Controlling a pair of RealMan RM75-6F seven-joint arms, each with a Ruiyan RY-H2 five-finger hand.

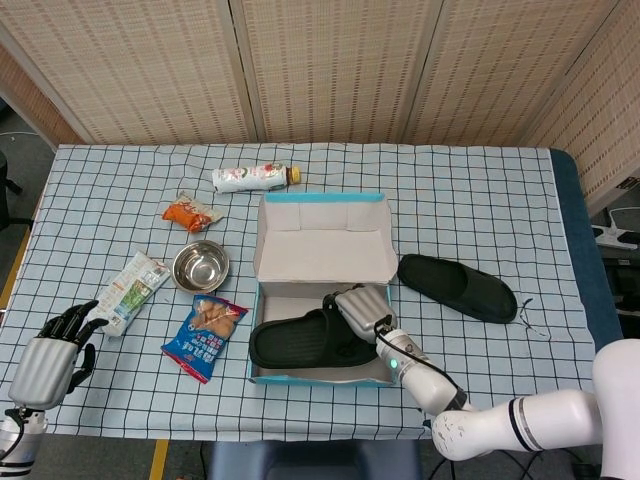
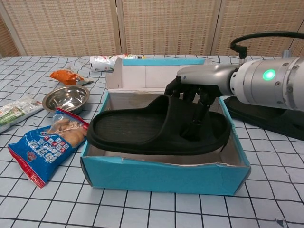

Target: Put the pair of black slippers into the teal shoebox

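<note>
Right now I have the right hand [image 2: 197, 102] just above the teal shoebox [image 2: 164, 175], fingers wrapped around the strap of the first black slipper [image 2: 142, 130]. In the chest view that slipper is held over the box, spanning it from left wall to right, and its sole looks to ride at about rim level with the heel end at the left possibly resting on the wall; it is not yet down on the floor of the box. From the head view the same slipper covers the lower part of the box, just below centre of the frame, with my hand over its right end.

So I judge the task as less than half done: one slipper is over the box but not released. The second black slipper [image 1: 458, 287] lies on the checked tablecloth [image 1: 480, 200], right of centre in the head view, just beside the box's right wall but outside it, untouched.

What is left, as I read it: lower the first slipper in, let go of it, lift the hand clear, take the second and fit it in alongside. Room looks tight, since the first one will cover most of the floor.

My left hand [image 1: 50, 350] rests at the lower left edge of the head view, fingers loosely curled and holding nothing, near a green-and-white packet [image 1: 130, 290]. A steel bowl [image 1: 200, 266] and a blue snack bag [image 1: 205, 337] sit left of the box.
</note>
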